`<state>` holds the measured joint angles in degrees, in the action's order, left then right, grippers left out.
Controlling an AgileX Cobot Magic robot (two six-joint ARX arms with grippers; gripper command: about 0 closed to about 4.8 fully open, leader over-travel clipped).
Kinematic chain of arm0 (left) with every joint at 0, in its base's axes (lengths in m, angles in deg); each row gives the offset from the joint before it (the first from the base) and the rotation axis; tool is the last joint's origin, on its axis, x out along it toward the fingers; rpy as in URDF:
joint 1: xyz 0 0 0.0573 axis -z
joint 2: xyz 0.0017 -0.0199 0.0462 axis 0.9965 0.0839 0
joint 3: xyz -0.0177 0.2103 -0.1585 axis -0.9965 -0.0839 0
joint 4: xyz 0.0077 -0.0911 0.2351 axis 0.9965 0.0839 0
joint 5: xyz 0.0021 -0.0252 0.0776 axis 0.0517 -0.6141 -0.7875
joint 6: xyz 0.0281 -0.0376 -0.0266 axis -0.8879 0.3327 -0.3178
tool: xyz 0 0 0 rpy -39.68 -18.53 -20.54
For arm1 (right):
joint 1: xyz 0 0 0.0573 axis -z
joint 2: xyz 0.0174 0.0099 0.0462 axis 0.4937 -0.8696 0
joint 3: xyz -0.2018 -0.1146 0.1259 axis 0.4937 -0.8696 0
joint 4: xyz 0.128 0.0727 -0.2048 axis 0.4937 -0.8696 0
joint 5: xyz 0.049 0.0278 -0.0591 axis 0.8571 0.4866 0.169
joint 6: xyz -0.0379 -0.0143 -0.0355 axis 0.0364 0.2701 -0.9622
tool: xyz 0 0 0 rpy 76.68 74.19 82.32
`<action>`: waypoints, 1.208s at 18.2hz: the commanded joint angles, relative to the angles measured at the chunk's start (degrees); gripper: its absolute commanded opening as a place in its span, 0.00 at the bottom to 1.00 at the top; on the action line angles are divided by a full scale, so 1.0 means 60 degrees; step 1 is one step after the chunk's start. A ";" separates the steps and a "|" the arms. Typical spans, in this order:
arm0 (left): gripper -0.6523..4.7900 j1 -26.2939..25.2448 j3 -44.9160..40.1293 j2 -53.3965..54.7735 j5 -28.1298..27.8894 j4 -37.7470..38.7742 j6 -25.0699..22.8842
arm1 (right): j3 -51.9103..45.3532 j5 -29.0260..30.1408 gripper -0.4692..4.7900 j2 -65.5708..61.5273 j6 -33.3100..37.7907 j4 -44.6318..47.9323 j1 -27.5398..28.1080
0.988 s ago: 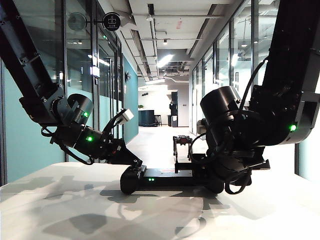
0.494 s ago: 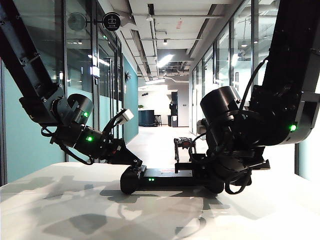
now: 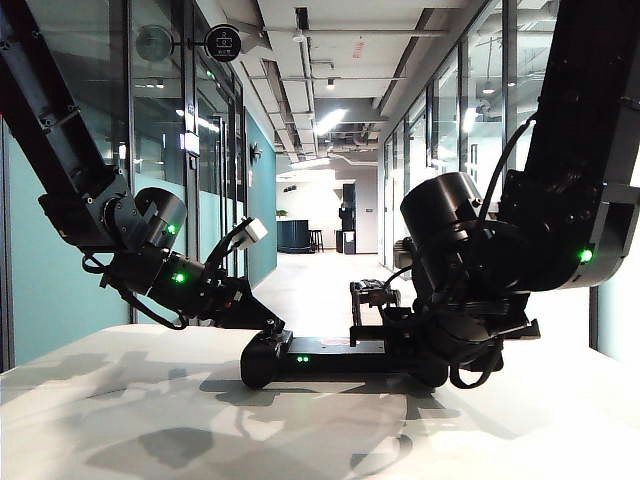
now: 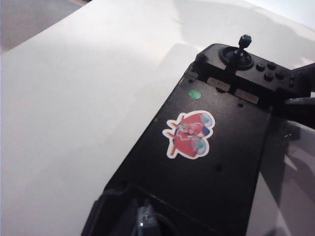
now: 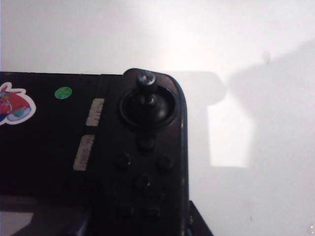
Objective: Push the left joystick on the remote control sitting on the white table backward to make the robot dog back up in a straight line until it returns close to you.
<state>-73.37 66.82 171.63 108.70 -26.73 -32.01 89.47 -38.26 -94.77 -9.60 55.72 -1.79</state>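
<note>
The remote control [image 3: 340, 358] lies flat on the white worktop [image 3: 150, 420], near its far middle. The left hand [image 3: 268, 328] rests over the remote's left end; the right hand [image 3: 470, 340] sits over its right end. The left hand is pressed together; the right hand is partly open. The left joystick is hidden beneath the left hand. The robot dog [image 3: 370, 296] stands on the corridor floor beyond the worktop, directly behind the remote.

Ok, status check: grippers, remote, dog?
Left gripper at left end of remote control, right gripper at right end, left jaws shut, right jaws partly open. Robot dog upright in corridor beyond white table. Nothing seen in its path.
</note>
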 commanded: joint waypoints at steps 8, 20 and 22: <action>0.11 0.0029 0.0000 -0.0029 0.0113 0.0193 -0.0066 | 0.0036 -0.0266 0.36 0.0076 -0.0069 0.0062 0.0007; 0.11 0.0029 0.0000 -0.0033 0.0106 0.0219 -0.0062 | 0.0040 -0.0266 0.36 0.0076 -0.0069 0.0062 0.0007; 0.11 0.0029 0.0015 -0.0033 -0.0051 -0.0200 0.0321 | 0.0040 -0.0266 0.36 0.0076 -0.0069 0.0062 0.0007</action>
<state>-73.37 66.82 171.63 108.63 -27.08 -31.59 89.52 -38.28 -94.77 -9.60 55.68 -1.79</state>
